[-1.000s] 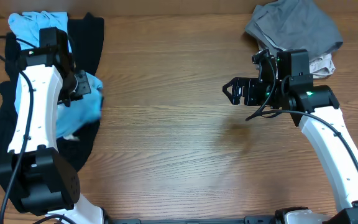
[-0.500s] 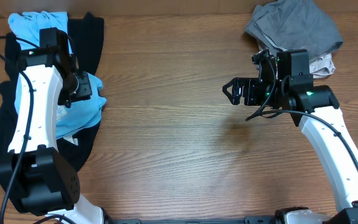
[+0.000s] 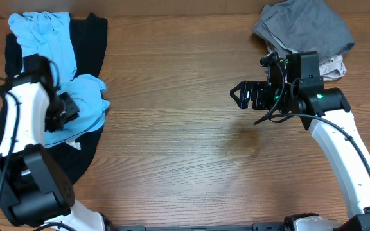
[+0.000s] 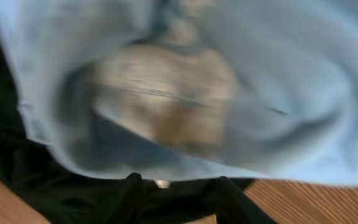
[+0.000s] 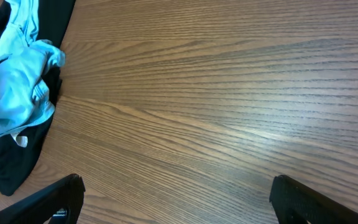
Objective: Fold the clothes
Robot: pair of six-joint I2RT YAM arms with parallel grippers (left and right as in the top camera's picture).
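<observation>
Over on the left edge of the surface (image 3: 185, 147), the blue tee (image 3: 85, 96) is bunched up on top of the black shirt (image 3: 92, 45), which spreads out under it. Part of the tee runs up to the far left corner and the rest sits in a rumpled lump nearer the middle of the black shirt. The left gripper (image 3: 61, 109) is right at that lump, down over the cloth. From the left wrist view its jaws are apart, with dark fabric showing in the gap and the tee a blurry blue fold just above them, so I can't see any cloth pinched between them. The right gripper (image 3: 241, 95) hangs over bare wood, well away from the tee, pointing left, with its jaws wide apart and nothing in them. Behind the right arm, in the far right corner, there's a crumpled grey piece (image 3: 304, 29) with a beige piece (image 3: 334, 66) poking out from under its near edge, the two touching.
</observation>
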